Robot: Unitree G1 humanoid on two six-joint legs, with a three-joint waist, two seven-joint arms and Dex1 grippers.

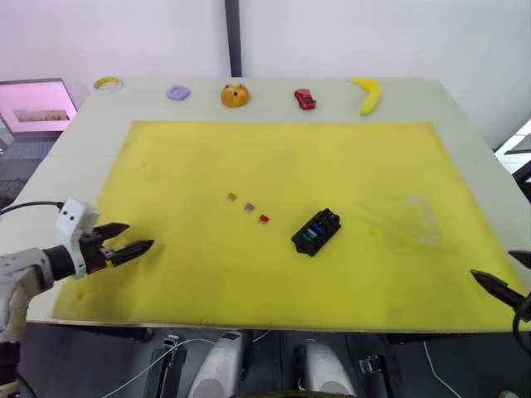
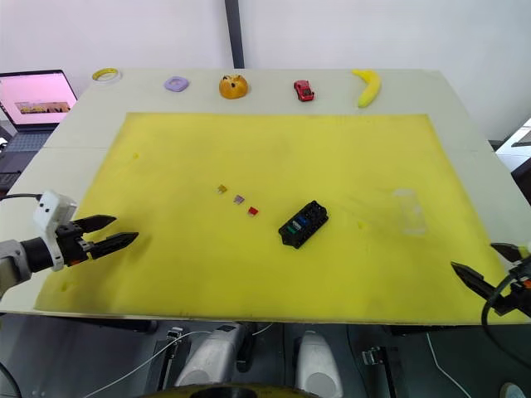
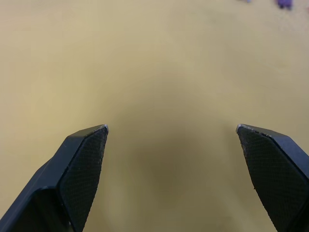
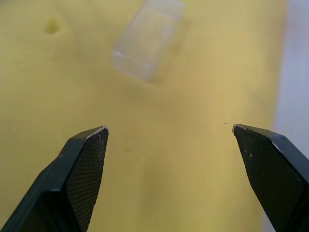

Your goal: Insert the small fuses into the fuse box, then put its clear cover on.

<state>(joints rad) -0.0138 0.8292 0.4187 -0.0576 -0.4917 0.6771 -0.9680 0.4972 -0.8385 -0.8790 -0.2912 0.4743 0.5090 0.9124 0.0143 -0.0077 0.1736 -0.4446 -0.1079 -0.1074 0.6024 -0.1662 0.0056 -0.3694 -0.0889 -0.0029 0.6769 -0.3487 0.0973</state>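
- The left tool [image 1: 124, 240] hovered at the lower left of the frame, fingers spread wide, empty.
- The right tool [image 2: 485, 269] sat lower right, wide open, empty.
- The fuse box [image 1: 316, 231] lay centre, some fuses seated; three small fuses [image 1: 248, 207] lay just left of it, and the clear cover [image 1: 421, 217] to its right.

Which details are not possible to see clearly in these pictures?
- Fuse box: some coloured fuses sit in it, but the head views are too small to count them or the free slots.
- Clear cover: nearly invisible on the yellow mat in the head views; its open side cannot be told.
- Right tool: partly cut off by the picture edge in the head views.
- Loose fuses: too small to tell blade orientation.
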